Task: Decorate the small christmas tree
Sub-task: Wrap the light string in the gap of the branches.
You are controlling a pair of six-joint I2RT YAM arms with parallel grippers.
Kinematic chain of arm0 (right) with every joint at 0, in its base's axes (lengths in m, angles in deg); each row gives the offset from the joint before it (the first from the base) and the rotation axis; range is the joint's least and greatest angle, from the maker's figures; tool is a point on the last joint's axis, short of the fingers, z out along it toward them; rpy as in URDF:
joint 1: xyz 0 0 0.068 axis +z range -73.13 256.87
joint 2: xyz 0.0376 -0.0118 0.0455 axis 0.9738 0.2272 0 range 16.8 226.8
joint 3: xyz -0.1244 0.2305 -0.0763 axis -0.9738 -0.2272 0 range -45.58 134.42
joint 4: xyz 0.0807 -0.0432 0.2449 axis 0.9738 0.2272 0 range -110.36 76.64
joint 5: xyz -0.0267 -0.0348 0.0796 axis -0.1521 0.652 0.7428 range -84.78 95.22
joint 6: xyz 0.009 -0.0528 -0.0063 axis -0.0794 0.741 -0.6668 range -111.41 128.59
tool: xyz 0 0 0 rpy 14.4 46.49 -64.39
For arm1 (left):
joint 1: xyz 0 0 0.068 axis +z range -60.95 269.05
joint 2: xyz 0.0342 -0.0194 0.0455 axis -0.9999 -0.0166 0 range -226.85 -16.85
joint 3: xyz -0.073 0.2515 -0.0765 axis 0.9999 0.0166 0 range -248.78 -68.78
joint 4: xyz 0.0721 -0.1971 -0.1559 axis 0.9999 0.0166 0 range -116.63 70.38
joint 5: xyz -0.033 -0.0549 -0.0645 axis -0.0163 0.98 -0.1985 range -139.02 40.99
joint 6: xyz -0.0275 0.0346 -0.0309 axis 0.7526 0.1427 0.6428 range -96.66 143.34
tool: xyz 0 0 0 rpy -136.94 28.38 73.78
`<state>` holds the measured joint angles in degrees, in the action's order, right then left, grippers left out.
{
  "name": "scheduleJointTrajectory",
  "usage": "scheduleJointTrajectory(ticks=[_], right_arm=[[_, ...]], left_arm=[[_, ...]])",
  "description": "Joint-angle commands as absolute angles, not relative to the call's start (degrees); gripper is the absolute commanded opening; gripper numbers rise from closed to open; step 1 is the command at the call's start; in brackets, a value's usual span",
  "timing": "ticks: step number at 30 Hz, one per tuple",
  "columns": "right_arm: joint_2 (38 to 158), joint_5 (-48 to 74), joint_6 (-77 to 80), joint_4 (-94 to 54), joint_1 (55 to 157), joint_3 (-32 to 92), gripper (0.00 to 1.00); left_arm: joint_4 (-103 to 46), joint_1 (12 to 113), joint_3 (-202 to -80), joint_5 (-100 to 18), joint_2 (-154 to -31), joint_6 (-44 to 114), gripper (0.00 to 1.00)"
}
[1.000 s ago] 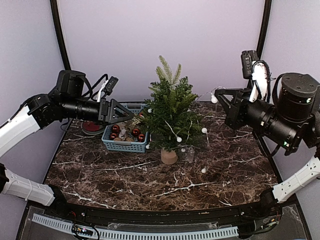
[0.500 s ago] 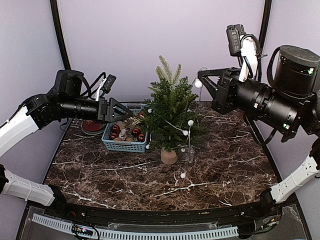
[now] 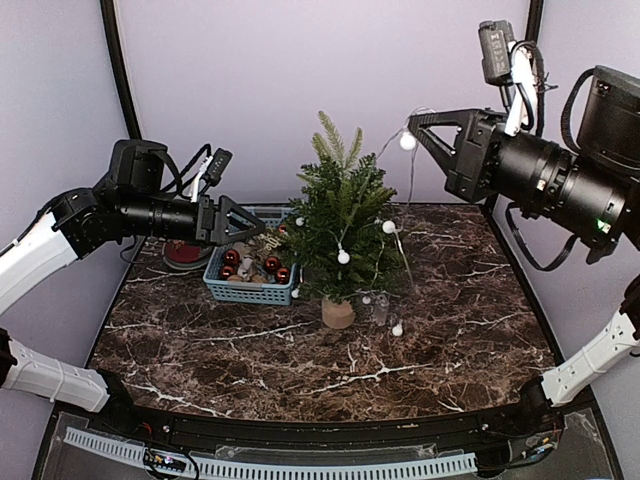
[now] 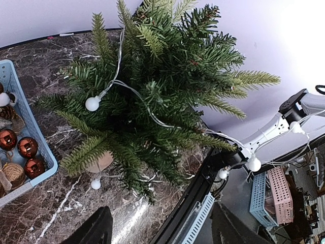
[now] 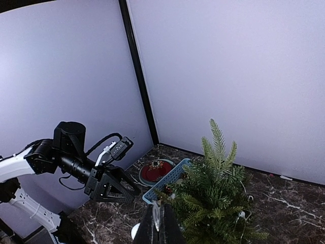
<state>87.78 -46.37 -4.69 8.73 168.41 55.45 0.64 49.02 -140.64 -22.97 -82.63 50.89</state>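
The small christmas tree (image 3: 340, 225) stands mid-table on its pale wooden base (image 3: 338, 314); the left wrist view shows it from above (image 4: 162, 91). A string of white bulb lights (image 3: 389, 227) hangs across its right side down to the table. High to the tree's right, my right gripper (image 3: 412, 123) is shut on the string's wire, one bulb (image 3: 407, 141) just under it. In the right wrist view the shut fingers (image 5: 152, 229) pinch the thin wire above the tree (image 5: 218, 198). My left gripper (image 3: 258, 234) hovers open over the blue basket (image 3: 240, 293), left of the tree, its jaws empty (image 4: 165, 235).
The blue basket (image 4: 36, 161) holds red baubles (image 3: 272, 263) and other ornaments. A red plate (image 3: 183, 256) lies behind it at the left. A small clear object (image 3: 381, 310) stands beside the tree base. Purple walls with black posts close in the back.
My right gripper has risen and swung back with the light string, drawing its bulbs up off the table and across the tree. The left arm has stayed in place.
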Motion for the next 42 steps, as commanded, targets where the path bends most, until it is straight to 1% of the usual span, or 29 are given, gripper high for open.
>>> scheduleJointTrajectory(ticks=[1, 6, 12, 19, 28, 30, 32, 33, 37, 42], right_arm=[[87.7, -49.3, -3.6, 8.2, 167.9, 57.6, 0.00], [87.9, -53.4, -3.8, 10.3, 166.2, 57.4, 0.00], [87.7, -51.6, -5.5, 13.1, 160.1, 55.4, 0.00], [86.2, -42.8, -9.6, 14.6, 148.0, 49.7, 0.00], [85.9, -31.1, -10.7, 13.9, 137.6, 45.7, 0.00], [86.2, -28.0, -11.0, 14.1, 135.9, 45.0, 0.00], [86.2, -24.8, -11.0, 14.3, 135.3, 44.6, 0.00], [86.0, -23.0, -10.9, 14.3, 135.3, 44.3, 0.00], [84.5, -17.7, -10.6, 14.7, 135.3, 43.0, 0.00], [82.0, -12.7, -10.4, 16.4, 135.3, 41.3, 0.00]], left_arm=[[0.0, 49.0, -140.1, -23.0, -82.5, 50.0, 0.68], [-0.1, 49.0, -140.2, -23.0, -82.6, 50.0, 0.69], [-1.0, 49.0, -140.7, -23.7, -82.3, 49.6, 0.69], [-2.0, 49.0, -143.0, -25.9, -82.6, 48.5, 0.69], [-6.4, 48.9, -143.8, -26.4, -82.2, 46.2, 0.69], [-8.0, 48.6, -143.7, -24.6, -82.2, 45.1, 0.67], [-9.1, 46.5, -144.2, -25.2, -82.4, 42.8, 0.66], [-9.0, 43.8, -145.5, -26.0, -82.6, 40.4, 0.66], [-4.6, 34.9, -152.7, -34.4, -86.1, 33.7, 0.64], [-2.6, 24.4, -162.1, -47.0, -92.2, 26.4, 0.61]])
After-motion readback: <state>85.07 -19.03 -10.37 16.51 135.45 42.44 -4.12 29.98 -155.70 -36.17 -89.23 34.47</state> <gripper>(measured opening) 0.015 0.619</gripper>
